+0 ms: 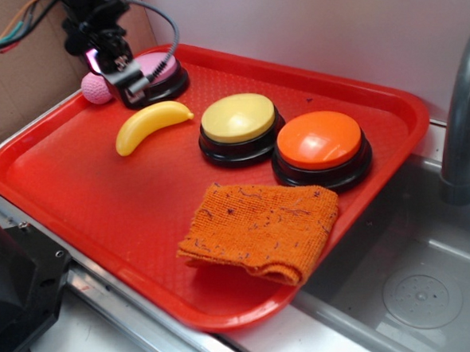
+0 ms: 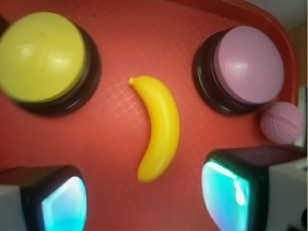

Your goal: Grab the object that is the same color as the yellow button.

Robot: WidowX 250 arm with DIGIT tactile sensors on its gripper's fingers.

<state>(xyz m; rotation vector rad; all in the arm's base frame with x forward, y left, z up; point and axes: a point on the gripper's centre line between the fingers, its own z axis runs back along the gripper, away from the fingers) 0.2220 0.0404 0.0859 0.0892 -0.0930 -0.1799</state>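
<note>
A small glossy yellow toy banana, the object, lies on the red tray left of the yellow button. My gripper hangs above the tray's left part, near the banana's left end. It is open with nothing between its fingers. In the wrist view the banana's near end sits just ahead of the gap between the fingers.
A pink-topped button and a pink ball sit at the tray's far left. An orange-topped button stands right of the yellow one. An orange cloth lies at the front. A sink and faucet are at right.
</note>
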